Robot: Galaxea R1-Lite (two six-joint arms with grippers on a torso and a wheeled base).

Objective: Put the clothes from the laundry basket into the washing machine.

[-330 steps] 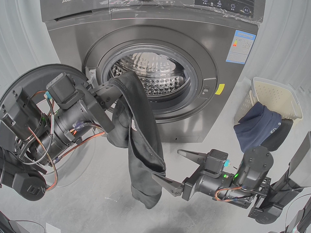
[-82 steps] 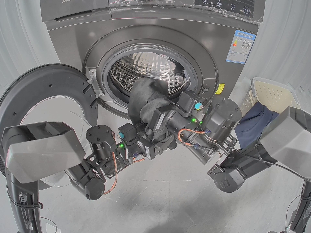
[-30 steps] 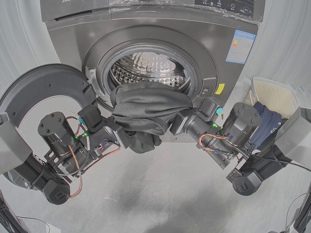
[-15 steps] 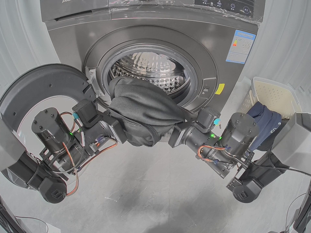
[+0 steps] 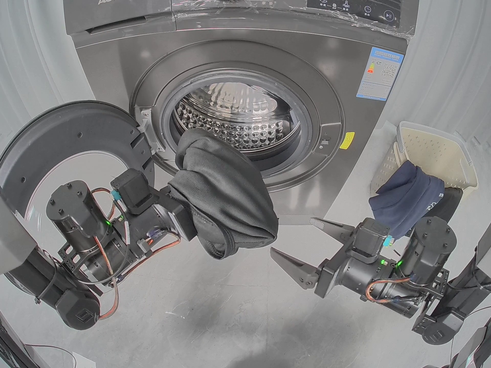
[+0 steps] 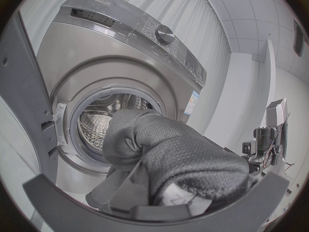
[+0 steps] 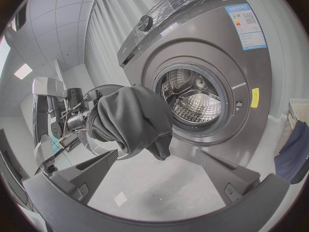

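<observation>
A dark grey mesh garment hangs bunched in front of the lower left rim of the washing machine's open drum. My left gripper is shut on the garment from the left, its fingers buried in the cloth. My right gripper stands open, low and to the right of the garment, with nothing between its fingers. From the right wrist the garment hangs left of the drum. A navy garment drapes over the laundry basket.
The round machine door stands swung open on the left, behind my left arm. The cream basket sits on the floor right of the machine, with a black item beside the navy one. Bare grey floor lies in front.
My right gripper has let go of the dark garment, opened and dropped back to the lower right. The garment now hangs from the left gripper alone, slightly lower.
</observation>
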